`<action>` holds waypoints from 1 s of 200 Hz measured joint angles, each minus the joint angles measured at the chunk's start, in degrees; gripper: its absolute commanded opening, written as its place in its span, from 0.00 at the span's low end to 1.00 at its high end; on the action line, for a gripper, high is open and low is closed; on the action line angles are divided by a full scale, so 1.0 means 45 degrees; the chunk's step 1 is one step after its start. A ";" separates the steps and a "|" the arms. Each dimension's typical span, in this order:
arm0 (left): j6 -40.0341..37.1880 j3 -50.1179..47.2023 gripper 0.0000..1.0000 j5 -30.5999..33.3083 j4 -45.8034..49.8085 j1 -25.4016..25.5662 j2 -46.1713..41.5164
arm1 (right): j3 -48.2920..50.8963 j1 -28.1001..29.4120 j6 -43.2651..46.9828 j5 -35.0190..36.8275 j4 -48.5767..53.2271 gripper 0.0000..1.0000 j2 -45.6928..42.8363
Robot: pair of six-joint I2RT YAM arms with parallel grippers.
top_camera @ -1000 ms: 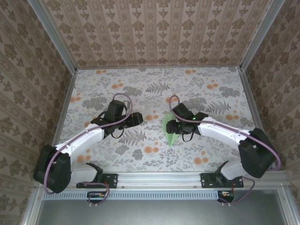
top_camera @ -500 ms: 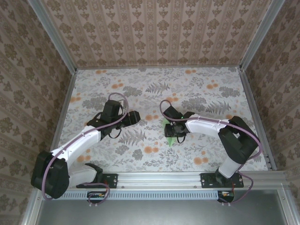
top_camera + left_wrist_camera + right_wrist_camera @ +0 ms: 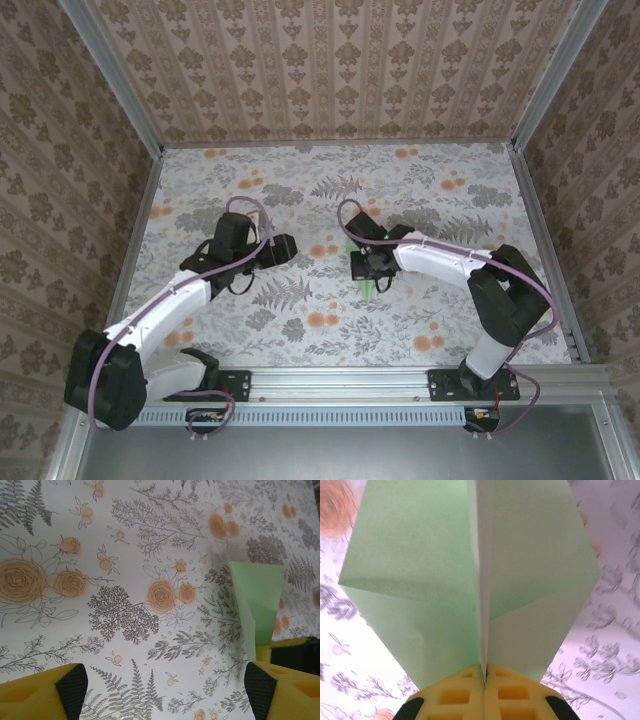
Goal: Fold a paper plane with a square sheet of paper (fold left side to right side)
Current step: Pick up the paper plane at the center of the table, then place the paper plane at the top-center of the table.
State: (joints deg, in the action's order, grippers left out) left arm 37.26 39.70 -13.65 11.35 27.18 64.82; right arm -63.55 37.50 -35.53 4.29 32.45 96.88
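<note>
The flower-and-fern printed tabletop point(image 3: 300, 190) lies around the work, and the left tool point(image 3: 165, 690) hangs over it to one side, jaws spread wide and holding nothing. The pale-green paper plane point(image 3: 470, 580) sits near the tabletop's middle, its raised centre crease pinched in the closed right tool point(image 3: 484, 672). From above, that arm covers most of it.

The left arm point(image 3: 170, 300) and the right arm point(image 3: 440, 262) are built alike, with glossy white shell links between bulky black joint housings. A thin mauve cable point(image 3: 248, 200) loops along each. The left tool point(image 3: 165, 692) and the right tool point(image 3: 483, 672) carry yellow fingers point(image 3: 455, 695) with moulded square recesses and black, finely textured pads point(image 3: 72, 687).
</note>
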 measured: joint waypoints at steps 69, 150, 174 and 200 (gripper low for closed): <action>-0.0442 0.0000 0.93 -0.0087 0.0345 -0.0792 -0.1001 | -0.4843 -0.2016 0.1073 0.0165 0.1273 0.03 0.3526; -0.0583 0.0000 0.94 -0.0253 0.0840 -0.0933 -0.1015 | -0.7062 -0.2385 0.1710 0.0325 0.2127 0.11 0.6033; -0.0578 0.0000 0.94 -0.0350 0.0962 -0.1059 -0.1015 | -0.7155 -0.2395 0.1812 0.0248 0.2205 0.14 0.6081; -0.0583 0.0005 0.94 -0.0452 0.1171 -0.1146 -0.1015 | -0.7155 -0.2395 0.1870 0.0194 0.2263 0.16 0.6086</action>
State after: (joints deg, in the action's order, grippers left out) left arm 34.63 39.72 -15.68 16.62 22.02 60.25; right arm -95.74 26.72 -27.11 5.17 42.63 124.27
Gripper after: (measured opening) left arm 0.942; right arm 0.147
